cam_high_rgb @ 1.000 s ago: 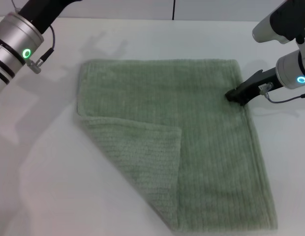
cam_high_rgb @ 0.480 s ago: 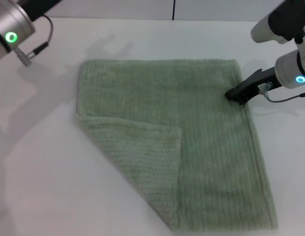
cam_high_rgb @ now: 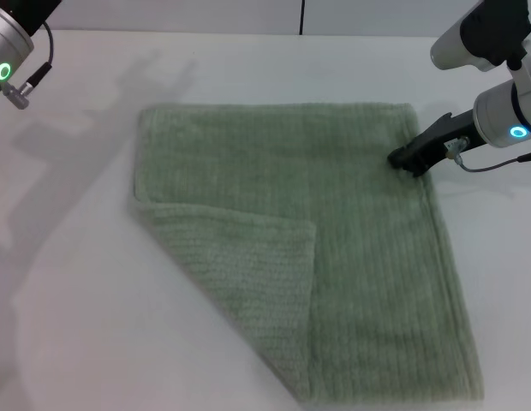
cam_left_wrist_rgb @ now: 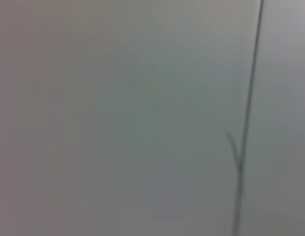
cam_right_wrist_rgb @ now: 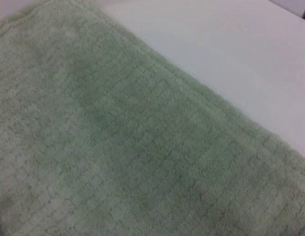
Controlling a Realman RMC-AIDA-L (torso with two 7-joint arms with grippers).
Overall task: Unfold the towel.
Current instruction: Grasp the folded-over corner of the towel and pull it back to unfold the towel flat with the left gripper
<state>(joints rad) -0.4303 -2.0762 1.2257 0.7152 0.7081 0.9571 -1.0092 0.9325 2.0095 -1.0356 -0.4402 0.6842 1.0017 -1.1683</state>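
Item: towel point(cam_high_rgb: 334, 240), pale sage-green terry, roughly square, ribbed in fine parallel lines with a hemmed border. It lies flat on the white table point(cam_high_rgb: 68, 325), spreading away from the right gripper point(cam_high_rgb: 407, 160) toward the robot's left and near side. One corner remains folded over as a triangular flap point(cam_high_rgb: 248, 265), well apart from that gripper on the towel's opposite, nearer side, showing a slightly paler face.

Handling, as a judgement: soft, limp and light; no stiffness, so it will drape and drag rather than slide as a sheet. The pile should grip well, not slip. Nothing fragile. The best hold appears to be the flap's free corner or hem, pinched through one layer only.

Right gripper: dark, resting at the towel's right hem close to its far corner, touching the cloth; whether its fingers pinch the hem cannot be told. Its wrist view shows looped pile and the hem against bare table.

Left gripper: only partly visible; the left arm point(cam_high_rgb: 8, 43) is raised far off, beyond the towel's opposite side.
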